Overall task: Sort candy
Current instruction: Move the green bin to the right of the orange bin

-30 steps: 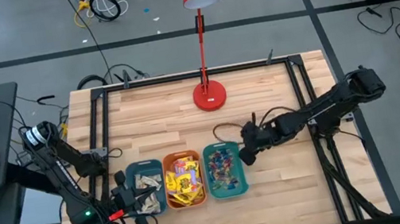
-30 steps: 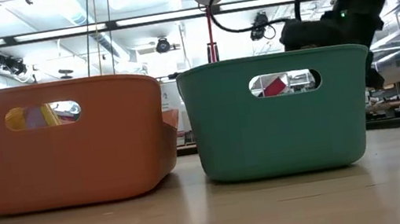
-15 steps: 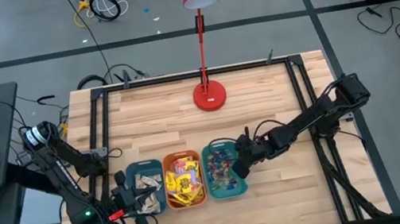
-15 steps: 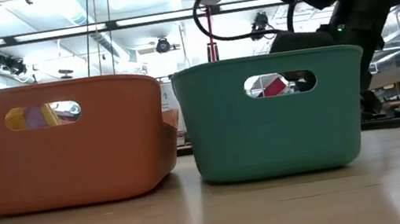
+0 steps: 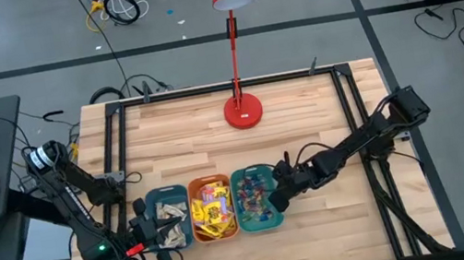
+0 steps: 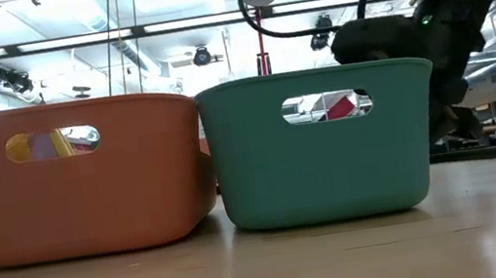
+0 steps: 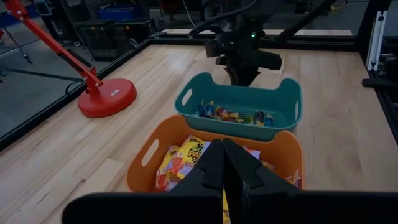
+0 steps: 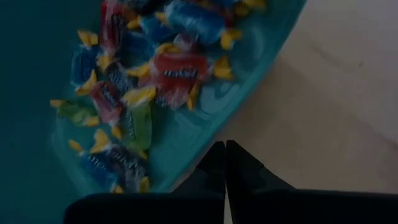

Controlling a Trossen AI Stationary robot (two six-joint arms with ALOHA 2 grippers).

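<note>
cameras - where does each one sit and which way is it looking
High view: overhead, straight down on the table; both arms show.
Low view: table height, level at orange bin and teal bin; right arm behind.
Left wrist: over the orange bin, toward the teal; shut fingers.
Right wrist: down past shut fingers onto candy.
All share the teal bin.

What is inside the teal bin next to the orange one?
The teal bin holds small wrapped candies in red, blue and green with yellow twisted ends. They lie in a loose heap, so any pieces underneath and most of the bin floor stay hidden.
</note>
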